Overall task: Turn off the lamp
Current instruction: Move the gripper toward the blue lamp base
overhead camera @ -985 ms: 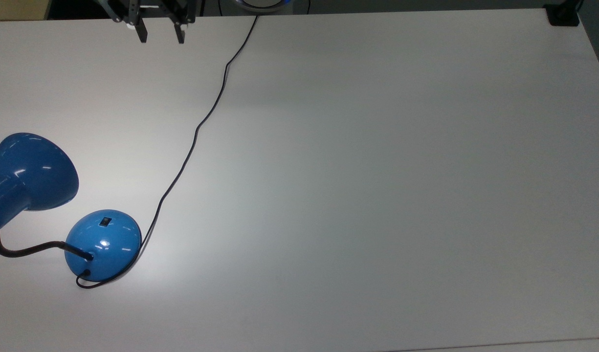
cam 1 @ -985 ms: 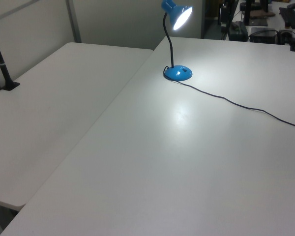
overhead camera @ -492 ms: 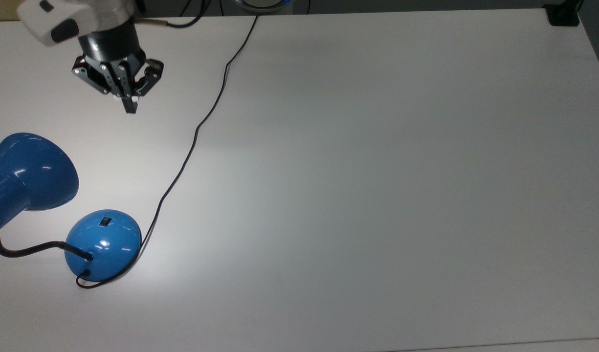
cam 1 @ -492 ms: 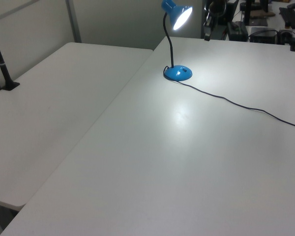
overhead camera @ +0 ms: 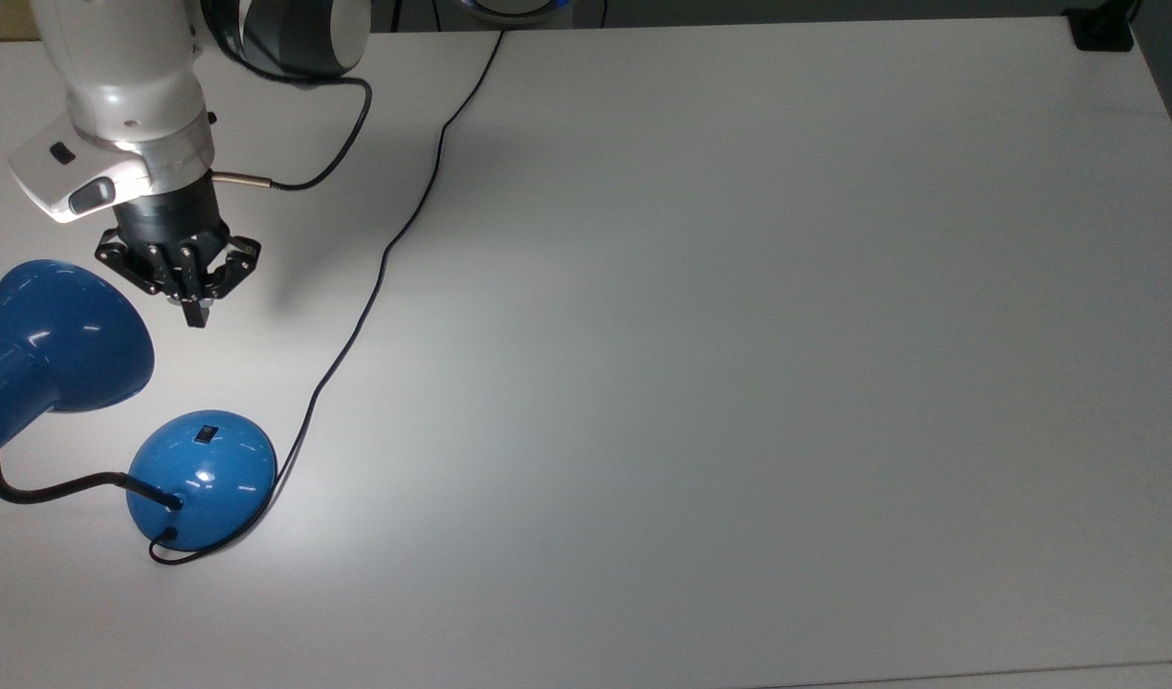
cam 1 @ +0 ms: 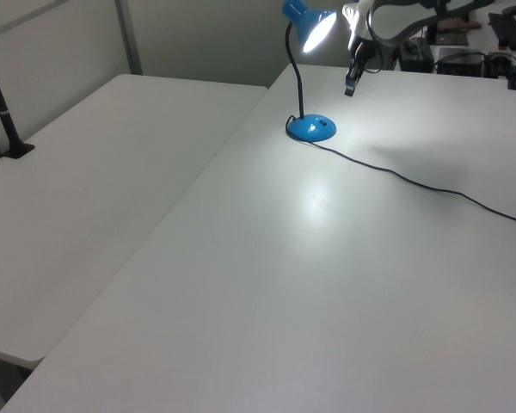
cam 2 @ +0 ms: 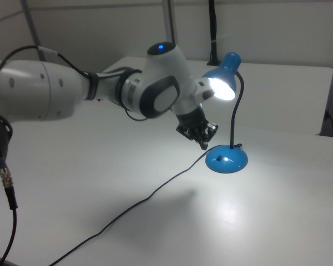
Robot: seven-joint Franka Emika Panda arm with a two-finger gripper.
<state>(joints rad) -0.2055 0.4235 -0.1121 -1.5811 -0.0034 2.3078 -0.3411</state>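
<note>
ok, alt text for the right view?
A lit blue lamp stands on a white table, its shade glowing. The robot arm's gripper, fingers shut, hangs just to the right view's left of the domed base; a black cord trails off.

Lamp: glossy blue, with black neck, switch and cord; pincer: black, on white arm; tabletop: plain off-white.
</note>
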